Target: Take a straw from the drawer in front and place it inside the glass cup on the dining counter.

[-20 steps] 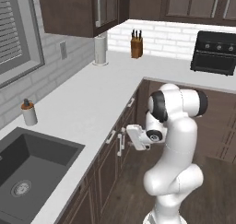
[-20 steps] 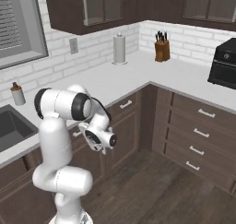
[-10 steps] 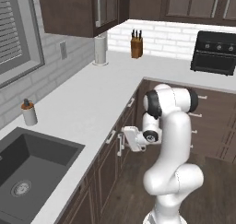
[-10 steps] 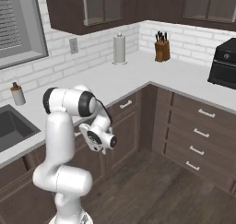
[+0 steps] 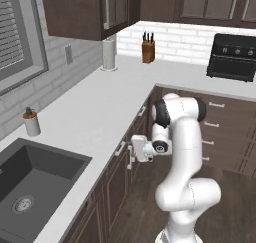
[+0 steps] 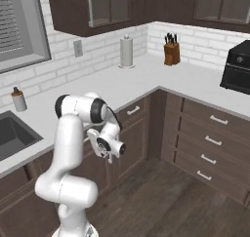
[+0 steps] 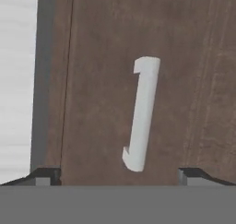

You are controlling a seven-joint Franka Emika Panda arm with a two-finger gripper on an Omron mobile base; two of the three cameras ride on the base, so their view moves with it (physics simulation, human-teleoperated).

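My gripper (image 7: 117, 177) is open and faces the closed drawer (image 7: 92, 103), a dark brown wooden front. The drawer's white bar handle (image 7: 142, 112) lies just ahead, between the lines of the two fingertips (image 7: 46, 176), and nothing is held. From the left base, the gripper (image 5: 133, 151) hovers beside the handle (image 5: 120, 148) just under the white worktop's edge. From the right base, the hand (image 6: 110, 148) points at the cabinet front. The straw, the glass cup and the dining counter are out of view.
The white L-shaped worktop (image 5: 95, 107) carries a dark sink (image 5: 30, 187), a small bottle (image 5: 31, 122), a paper towel roll (image 5: 108, 53), a knife block (image 5: 147, 49) and a black oven (image 5: 235, 57). More drawers (image 6: 210, 143) line the right run above the wooden floor (image 6: 161, 202).
The hand has moved closer to the drawer front, toward the handle. The jaws have stayed open.
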